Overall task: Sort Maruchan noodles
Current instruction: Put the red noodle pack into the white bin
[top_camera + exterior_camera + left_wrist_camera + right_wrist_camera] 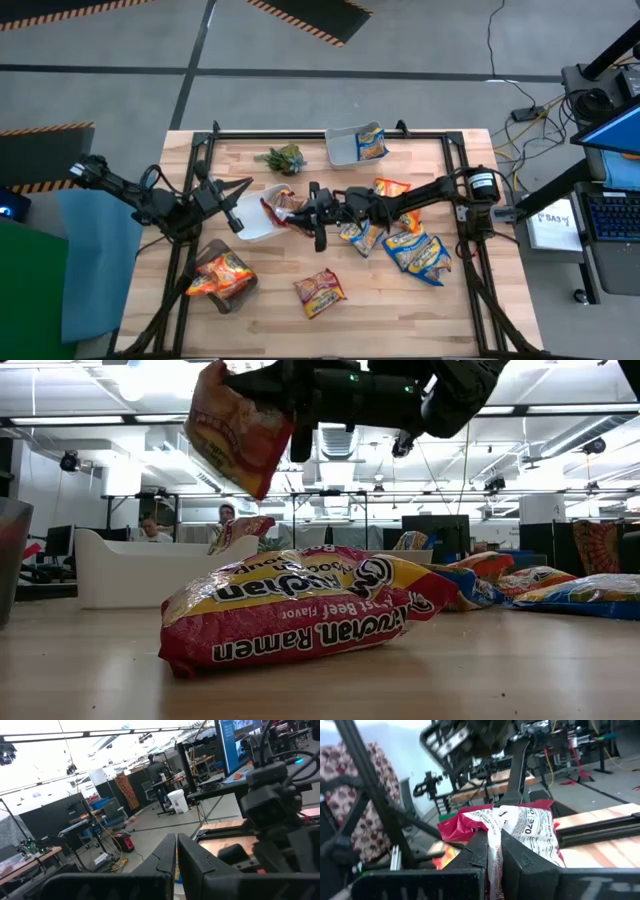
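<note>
Nearest, at the bottom centre of the high view, a single orange-red packet [320,292] lies flat on the wooden table [420,300]. To its left, at lower left, a dark tub [222,276] holds more orange-red packets [226,270]. At lower right, blue-yellow packets [420,252] lie bunched together, with further packets [362,236] just left of them under the right arm and one orange packet [390,187] above it.

In the middle of the frame the right gripper [300,211] is clamped on a dark red packet [282,205]; its wrist view shows both fingers pinching the crinkled wrapper [520,827]. The packet hangs over the rim of a white tub [252,220], which sits left of centre. In the low view this held packet [235,430] is at the top left, lifted clear of the table.

The left gripper [238,190] hovers just left of the white tub, its fingers pressed together on nothing.

Farther back, at upper centre, a small green plant [282,158] stands beside a grey tub [345,145] holding one blue-yellow packet [371,143].
</note>
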Tool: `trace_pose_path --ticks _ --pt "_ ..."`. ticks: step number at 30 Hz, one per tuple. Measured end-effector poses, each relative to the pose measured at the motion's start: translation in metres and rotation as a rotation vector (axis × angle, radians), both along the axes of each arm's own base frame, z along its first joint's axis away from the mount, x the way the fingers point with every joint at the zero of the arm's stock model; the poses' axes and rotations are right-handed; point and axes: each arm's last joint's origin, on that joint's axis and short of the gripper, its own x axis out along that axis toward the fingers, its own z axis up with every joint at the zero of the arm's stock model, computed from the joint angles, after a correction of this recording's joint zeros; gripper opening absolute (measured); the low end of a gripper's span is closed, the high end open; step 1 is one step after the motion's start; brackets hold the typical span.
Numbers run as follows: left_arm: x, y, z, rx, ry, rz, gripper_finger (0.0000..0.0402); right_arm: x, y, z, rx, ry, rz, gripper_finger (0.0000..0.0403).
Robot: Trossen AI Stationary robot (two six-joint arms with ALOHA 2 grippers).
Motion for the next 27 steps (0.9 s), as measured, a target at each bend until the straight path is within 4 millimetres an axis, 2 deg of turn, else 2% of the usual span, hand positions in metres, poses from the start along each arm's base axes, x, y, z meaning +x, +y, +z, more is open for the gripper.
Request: trace_pose_path --ticks 7,11,16,21,27 --pt "0.000 0.000 0.001 -0.003 -0.006 0.000 0.0000 0.008 -0.008 0.019 0.036 -0.038 -0.073 0.0013" --pt "0.000 0.000 0.001 -0.003 -0.007 0.000 0.0000 0.015 -0.011 0.019 0.038 -0.025 -0.143 0.0013" --pt "0.000 0.000 0.001 -0.008 -0.016 0.000 0.0000 0.033 -0.012 0.008 0.074 -0.015 -0.156 0.0013" --pt "0.000 0.000 0.002 -0.009 -0.017 0.000 0.0000 0.062 -0.012 -0.019 0.132 0.019 -0.161 0.0013" --pt "0.000 0.000 0.001 -0.010 -0.018 0.000 0.0000 0.089 -0.025 -0.041 0.229 0.097 -0.185 0.0013"
